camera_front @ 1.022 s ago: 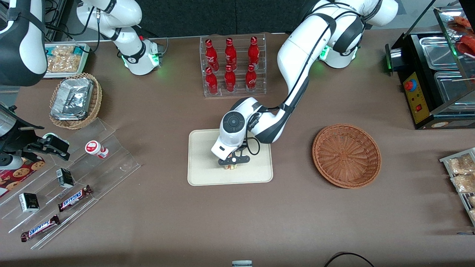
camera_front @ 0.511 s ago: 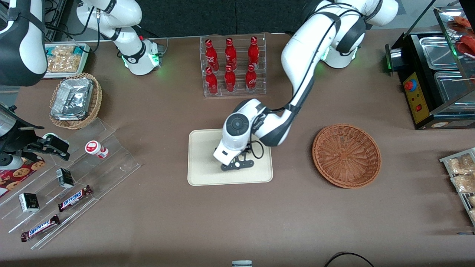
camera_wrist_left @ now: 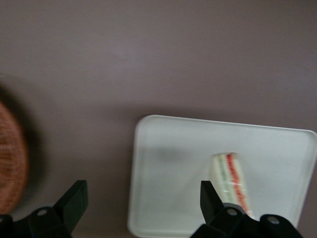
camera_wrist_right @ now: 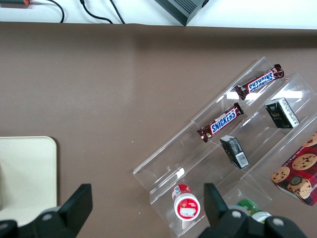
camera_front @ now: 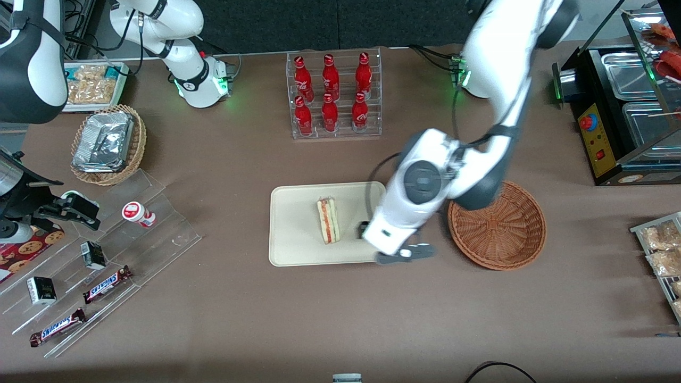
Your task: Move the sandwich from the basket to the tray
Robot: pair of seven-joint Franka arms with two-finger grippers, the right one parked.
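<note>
Sandwich (camera_front: 328,220) is now lying free on the tray (camera_front: 292,250), near its middle, filling edge up. Half a second ago the hand (camera_front: 404,254) was low over that spot; it has since let go, lifted and swung toward the basket (camera_front: 505,234), now above the desk (camera_front: 319,319) between tray edge and basket. Fingers (camera_wrist_left: 74,201) spread wide, nothing held. Basket has nothing in it.
</note>
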